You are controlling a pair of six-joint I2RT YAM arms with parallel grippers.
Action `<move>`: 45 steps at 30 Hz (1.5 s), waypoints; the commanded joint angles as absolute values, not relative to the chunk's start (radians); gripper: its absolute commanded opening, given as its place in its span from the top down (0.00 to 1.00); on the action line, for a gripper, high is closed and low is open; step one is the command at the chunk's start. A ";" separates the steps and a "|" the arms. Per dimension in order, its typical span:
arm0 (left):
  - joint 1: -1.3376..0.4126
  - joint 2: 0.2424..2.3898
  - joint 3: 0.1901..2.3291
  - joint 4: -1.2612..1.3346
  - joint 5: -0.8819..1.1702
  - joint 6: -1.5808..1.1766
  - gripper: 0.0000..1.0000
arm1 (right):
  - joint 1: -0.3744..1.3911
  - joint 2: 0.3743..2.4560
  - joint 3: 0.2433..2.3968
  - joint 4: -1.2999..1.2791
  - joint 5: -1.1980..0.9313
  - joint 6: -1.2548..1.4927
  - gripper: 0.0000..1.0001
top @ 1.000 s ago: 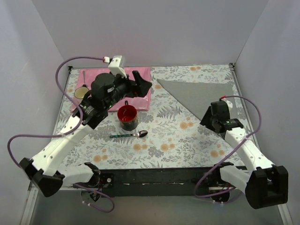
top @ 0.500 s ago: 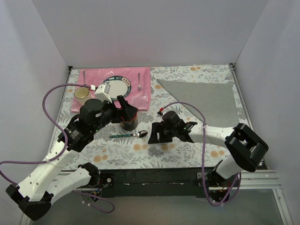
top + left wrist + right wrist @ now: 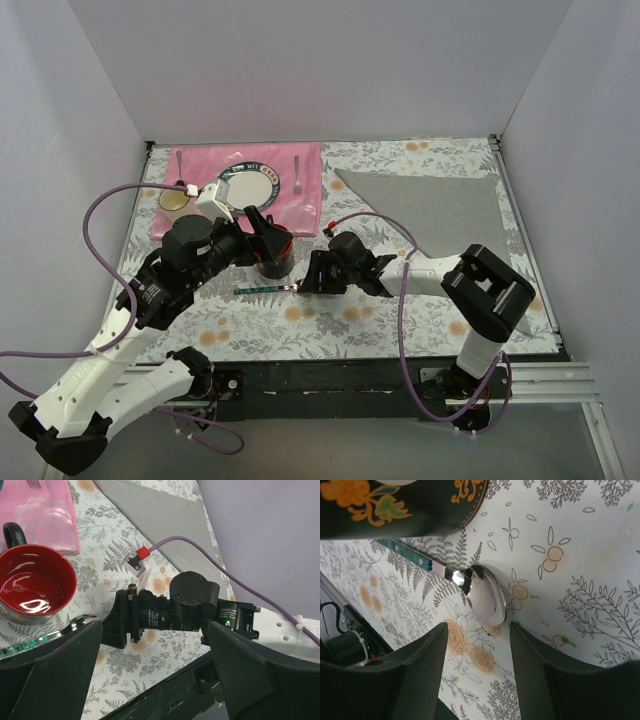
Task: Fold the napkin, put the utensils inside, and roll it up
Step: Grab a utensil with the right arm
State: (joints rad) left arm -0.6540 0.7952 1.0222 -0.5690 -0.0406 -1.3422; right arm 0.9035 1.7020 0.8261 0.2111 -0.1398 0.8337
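Note:
The grey napkin lies folded into a triangle at the back right; its near edge also shows in the left wrist view. A green-handled spoon lies on the floral cloth in front of the mug. My right gripper is down low at the spoon's bowl. In the right wrist view the silver bowl lies just past the fingertips of the open right gripper, with nothing between them. My left gripper hangs open above the mug, and it is wide open and empty in its own view.
A mug with a red inside stands just behind the spoon, close to both grippers. The pink placemat at the back left carries a plate and a fork. A yellow cup stands at its left corner.
My right arm has swung from the napkin's near corner leftward to the spoon's bowl. My left arm has drawn back from the placemat to above the mug, uncovering the plate.

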 commanded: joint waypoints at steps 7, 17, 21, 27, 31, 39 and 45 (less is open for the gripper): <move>-0.650 0.796 1.063 -0.586 -0.029 -1.336 0.14 | 0.876 1.798 0.893 0.210 -0.109 0.845 0.55; -0.650 0.837 1.098 -0.569 0.050 -1.307 0.13 | 0.790 1.805 0.910 0.121 -0.233 0.623 0.99; -0.650 0.905 1.144 -0.560 0.171 -1.275 0.14 | 0.779 1.751 0.936 -0.046 -0.264 0.380 0.99; -0.650 1.090 1.180 -0.548 0.374 -1.172 0.27 | 0.709 1.513 0.773 -0.169 -0.267 0.187 0.99; -0.650 1.224 1.206 -0.523 0.472 -1.126 0.32 | 0.606 1.352 0.724 -0.265 -0.339 0.104 0.99; -0.657 1.451 1.220 -0.379 0.741 -1.065 0.58 | 0.569 1.109 0.664 -0.347 -0.454 0.133 0.99; -0.699 1.540 1.256 -0.390 0.750 -0.956 0.45 | 0.569 1.063 0.699 -0.406 -0.492 0.141 0.99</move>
